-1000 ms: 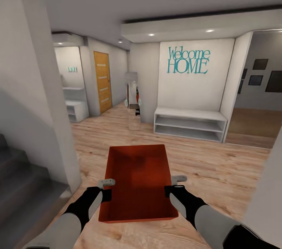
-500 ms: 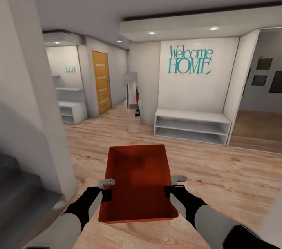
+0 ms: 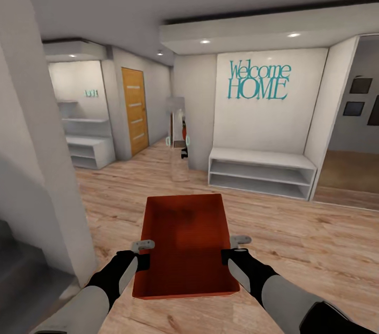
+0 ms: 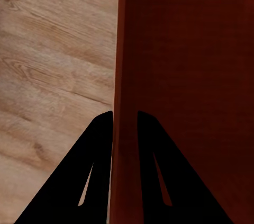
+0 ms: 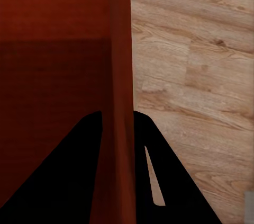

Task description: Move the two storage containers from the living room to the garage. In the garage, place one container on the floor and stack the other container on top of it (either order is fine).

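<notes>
Storage container (image 3: pixel 185 247): orange-red, open-top, empty, carried level in front of the robot above the light wood plank floor (image 3: pixel 295 239), not resting on it.

Left claw (image 3: pixel 143 260): clamped on the container's left wall; in the left wrist view the left claw (image 4: pixel 125 121) has one black finger on each side of the storage container (image 4: pixel 180 49) wall.

Right claw (image 3: pixel 227 256): clamped on the container's right wall; in the right wrist view the right claw (image 5: pixel 117 118) straddles the storage container (image 5: pixel 58 38) wall the same way, plank floor (image 5: pixel 196 70) beyond.

Grey stair steps (image 3: pixel 21 276): near left, beside a white wall column (image 3: pixel 37 155).

White low shelf bench (image 3: pixel 260 172): farther ahead, right of centre, against the wall.

Teal "Welcome HOME" lettering (image 3: pixel 258 80): on the wall above the bench.

Clear glass door panel: left of the bench.

Wooden door (image 3: pixel 134 110): far left hallway.

White shelving unit (image 3: pixel 84 139): left of the door.

Dark picture frames (image 3: pixel 360 97): on a far right wall, through an opening.
</notes>
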